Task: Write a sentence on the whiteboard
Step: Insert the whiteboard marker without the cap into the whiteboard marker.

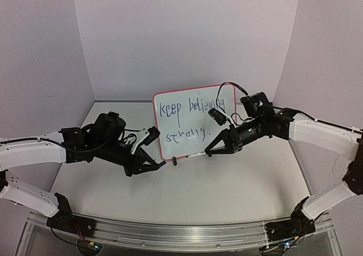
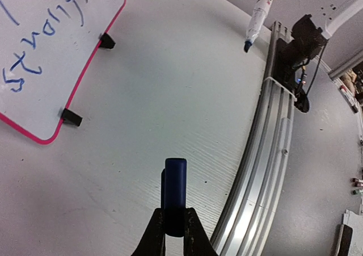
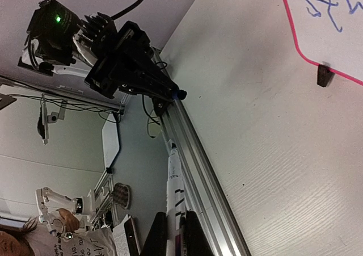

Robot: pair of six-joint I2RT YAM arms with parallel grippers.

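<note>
Standing on table (image 1: 227,193): board (image 1: 195,121), on two black feet (image 2: 72,117), between the two grippers.
Sentence (image 1: 190,105): blue handwriting on the board's face, "keep believing" over "strong."
Left gripper (image 2: 174,216): fingers clamped on a blue cap (image 2: 174,182), low over the table, near the board's lower corner on that side.
Right gripper (image 3: 174,222): fingers clamped on the marker (image 3: 174,176); its blue tip is bare, off the board, near the lower edge.
</note>
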